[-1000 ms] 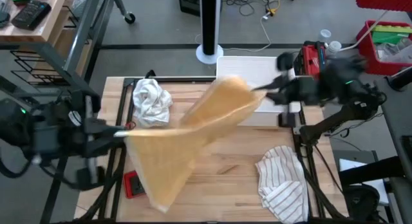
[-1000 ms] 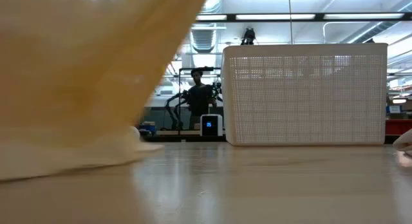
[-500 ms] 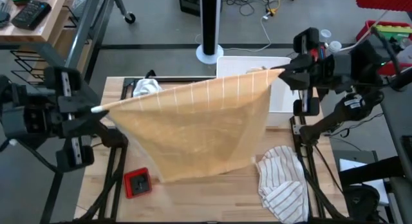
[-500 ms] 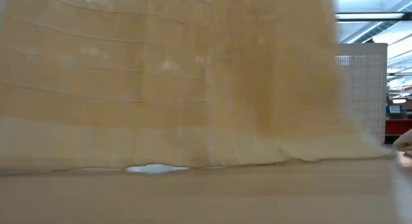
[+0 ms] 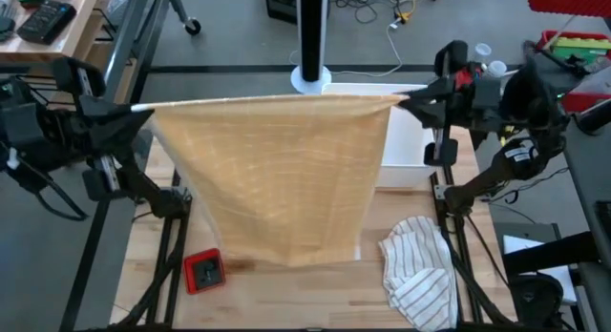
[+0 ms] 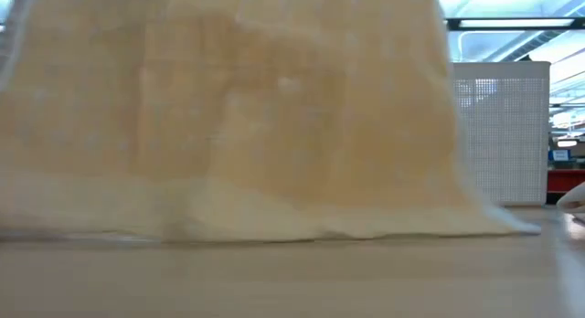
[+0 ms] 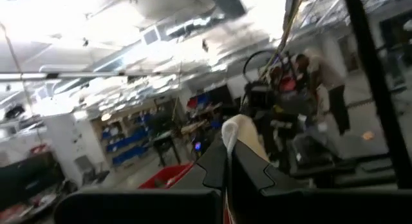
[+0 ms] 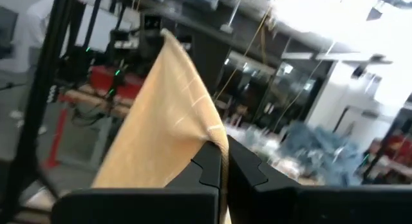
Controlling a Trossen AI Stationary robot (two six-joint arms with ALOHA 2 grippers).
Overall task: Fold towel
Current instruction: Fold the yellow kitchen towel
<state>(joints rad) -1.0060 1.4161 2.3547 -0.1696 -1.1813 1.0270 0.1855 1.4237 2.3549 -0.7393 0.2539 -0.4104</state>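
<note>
The left pincer [image 5: 136,109] and right pincer [image 5: 401,100] each pinched a top corner of the towel [image 5: 277,179], stretched taut between them. A corner could have slipped free under that tension, dropping the hem below onto the tabletop [image 5: 315,294] crooked.

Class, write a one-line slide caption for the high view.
Left gripper and right gripper hold the yellow towel stretched taut above the table.

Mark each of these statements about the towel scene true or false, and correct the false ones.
1. Each tool is shut on a top corner of the yellow towel: left tool, right tool. True.
2. The yellow towel lies flat and folded on the table. False: it hangs stretched between the arms, its lower edge at the table.
3. A striped white cloth lies crumpled near the right arm. True.
4. The small red object sits inside the white basket. False: it lies on the table beside the towel's lower edge.
</note>
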